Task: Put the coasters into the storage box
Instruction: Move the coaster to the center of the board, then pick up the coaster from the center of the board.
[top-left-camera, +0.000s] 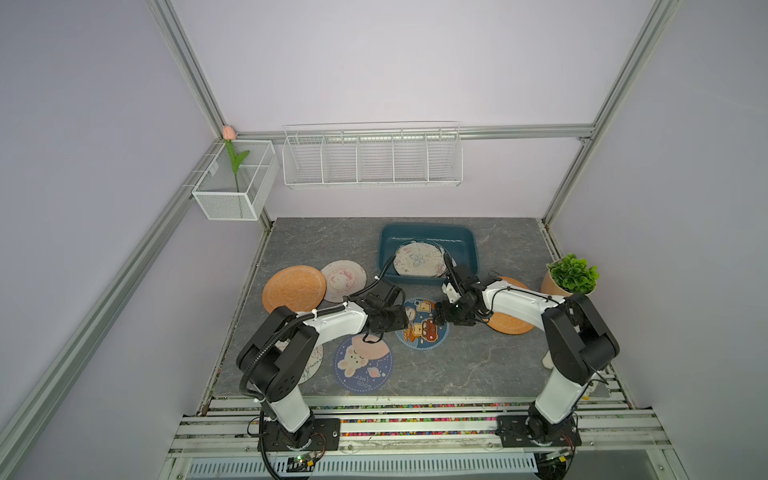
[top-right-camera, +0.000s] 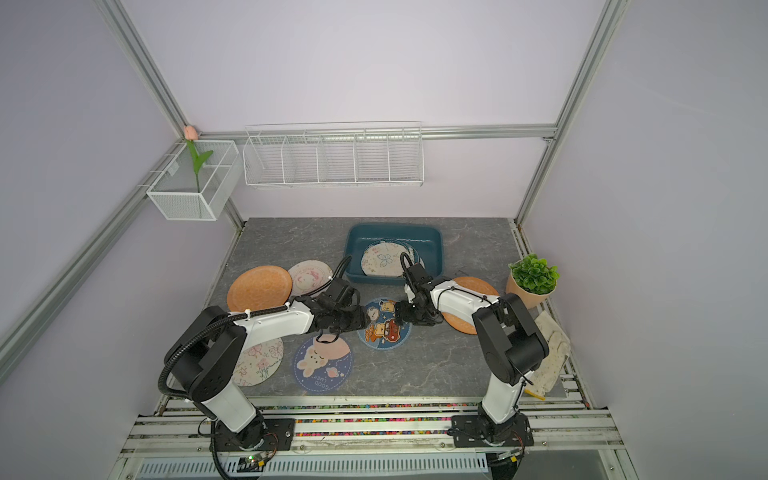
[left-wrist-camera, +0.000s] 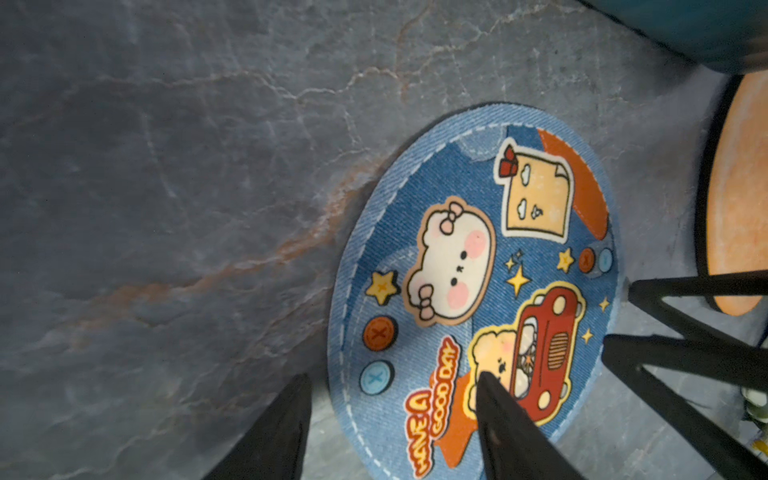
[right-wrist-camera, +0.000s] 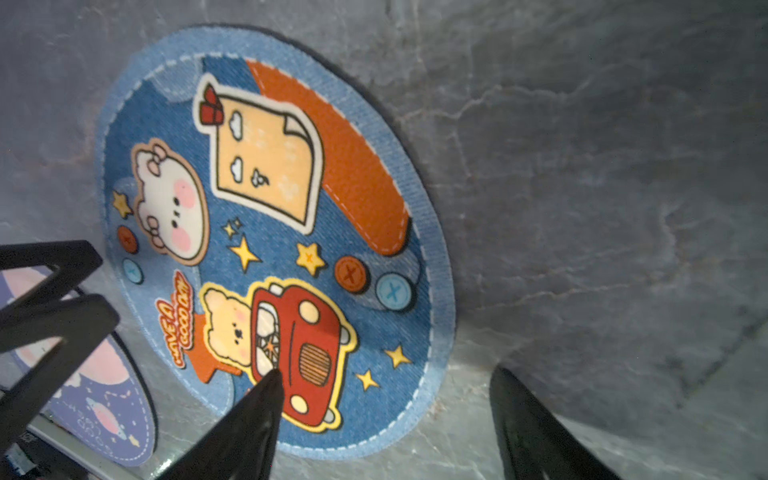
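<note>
Near the grey marbled table's (top-left-camera: 478, 361) far edge is set the dark teal rectangular plastic storage box (top-left-camera: 428, 227), with pale printed round coasters (top-left-camera: 417, 259) inside. Just before it, a round denim-blue cartoon coaster (top-left-camera: 422, 330) is straddled at opposite edges by the left gripper (left-wrist-camera: 394, 376) and right gripper (right-wrist-camera: 387, 370), both spread.

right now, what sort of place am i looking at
Probably a robot test cell dressed like a home: aluminium frame, plain panel walls, a white wire rack and a potted plant as props.
</note>
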